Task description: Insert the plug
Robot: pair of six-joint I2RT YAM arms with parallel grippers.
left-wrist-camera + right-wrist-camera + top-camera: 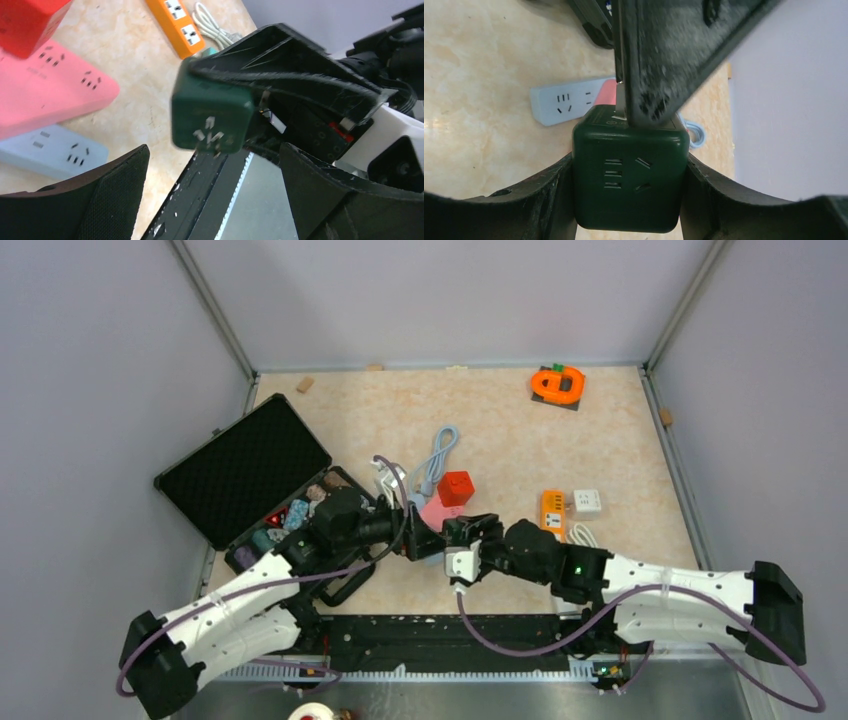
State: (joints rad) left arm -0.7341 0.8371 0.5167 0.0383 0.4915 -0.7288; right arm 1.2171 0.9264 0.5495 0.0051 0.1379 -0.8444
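Observation:
The plug is a dark green cube point(630, 172) with socket slots on one face and metal prongs point(210, 131) on another. My right gripper point(630, 165) is shut on it, one finger pressed on each side, holding it above the table. My left gripper point(215, 160) stands wide open just to the left of the cube, at about its height, nothing between its fingers; one of its fingers point(664, 50) reaches over the cube's top in the right wrist view. Both grippers meet at the table's near middle, left gripper point(420, 540) and right gripper point(458, 538).
A pink power strip point(45, 95), a light blue strip point(50, 150) and a red cube point(455, 487) lie just beyond the grippers. An orange strip point(552, 512) and white adapter point(587, 502) sit to the right. An open black case point(250, 475) is at the left.

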